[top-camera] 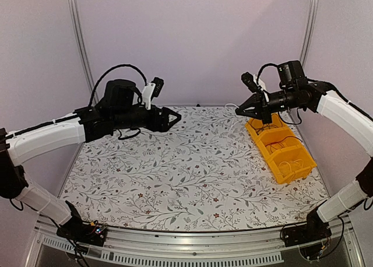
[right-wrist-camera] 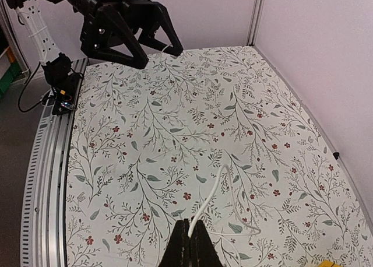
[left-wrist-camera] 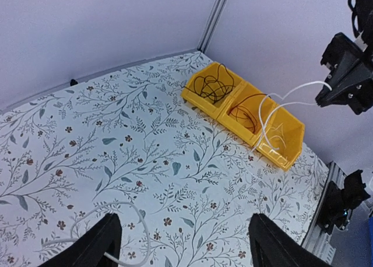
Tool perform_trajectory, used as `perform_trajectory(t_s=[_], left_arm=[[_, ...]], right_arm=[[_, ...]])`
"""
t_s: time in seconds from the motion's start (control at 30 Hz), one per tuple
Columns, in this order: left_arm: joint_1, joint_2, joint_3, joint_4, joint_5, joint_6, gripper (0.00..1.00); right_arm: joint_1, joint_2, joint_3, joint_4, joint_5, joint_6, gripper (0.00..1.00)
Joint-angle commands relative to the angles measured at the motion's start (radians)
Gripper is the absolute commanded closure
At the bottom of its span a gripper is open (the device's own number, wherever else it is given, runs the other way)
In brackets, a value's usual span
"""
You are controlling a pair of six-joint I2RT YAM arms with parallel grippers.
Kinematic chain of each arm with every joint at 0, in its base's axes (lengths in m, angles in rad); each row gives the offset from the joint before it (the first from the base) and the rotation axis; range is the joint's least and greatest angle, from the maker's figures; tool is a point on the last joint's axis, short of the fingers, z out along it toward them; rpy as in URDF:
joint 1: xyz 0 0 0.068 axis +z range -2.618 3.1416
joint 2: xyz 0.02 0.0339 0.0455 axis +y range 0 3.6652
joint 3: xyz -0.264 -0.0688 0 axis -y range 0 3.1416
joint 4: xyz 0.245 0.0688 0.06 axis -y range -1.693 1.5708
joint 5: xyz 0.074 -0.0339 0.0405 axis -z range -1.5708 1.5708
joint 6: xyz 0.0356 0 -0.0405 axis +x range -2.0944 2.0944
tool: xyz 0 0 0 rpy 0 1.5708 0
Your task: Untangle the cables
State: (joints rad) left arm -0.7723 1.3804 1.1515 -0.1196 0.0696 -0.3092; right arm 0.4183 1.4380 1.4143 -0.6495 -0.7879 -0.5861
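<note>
Right jaws pinching white cable (right-wrist-camera: 216,183), floral table (right-wrist-camera: 145,139), left jaws spread beyond

The bench (left-wrist-camera: 145,139) is white with grey-green twigs and small red flowers — the bin (left-wrist-camera: 274,156) yellow; black cable (left-wrist-camera: 213,83), red cable (left-wrist-camera: 245,112), white cable (right-wrist-camera: 206,196).

On my feed the worktop (top-camera: 186,162) wears a leafy floral print, and a yellow bin (top-camera: 297,174) — three compartments in a row — sits at its right side. A metal rail (top-camera: 192,243) lines the near edge; pale walls (top-camera: 192,39) stand behind.
</note>
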Motion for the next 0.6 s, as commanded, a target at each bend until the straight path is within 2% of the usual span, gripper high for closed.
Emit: perform_trajectory(t_s=[0.0, 0.13, 0.23, 0.43, 0.57], left_arm=[[0.043, 0.074, 0.032, -0.145, 0.173, -0.135, 0.25], [0.052, 0.152, 0.090, -0.324, 0.202, -0.117, 0.28], [0.059, 0.208, 0.141, -0.483, 0.197, -0.046, 0.31], [0.055, 0.327, 0.282, -0.851, -0.042, 0.093, 0.35], [0.035, 0.374, 0.336, -0.959, -0.160, 0.151, 0.34]], right_arm=[[0.000, 0.010, -0.006, 0.004, -0.020, 0.011, 1.00], [0.000, 0.010, -0.008, -0.001, -0.021, 0.005, 1.00], [-0.001, 0.009, -0.008, -0.005, -0.020, -0.002, 1.00], [-0.001, 0.010, -0.020, 0.000, -0.023, -0.004, 1.00], [0.001, 0.014, -0.017, -0.001, -0.027, 0.000, 1.00]])
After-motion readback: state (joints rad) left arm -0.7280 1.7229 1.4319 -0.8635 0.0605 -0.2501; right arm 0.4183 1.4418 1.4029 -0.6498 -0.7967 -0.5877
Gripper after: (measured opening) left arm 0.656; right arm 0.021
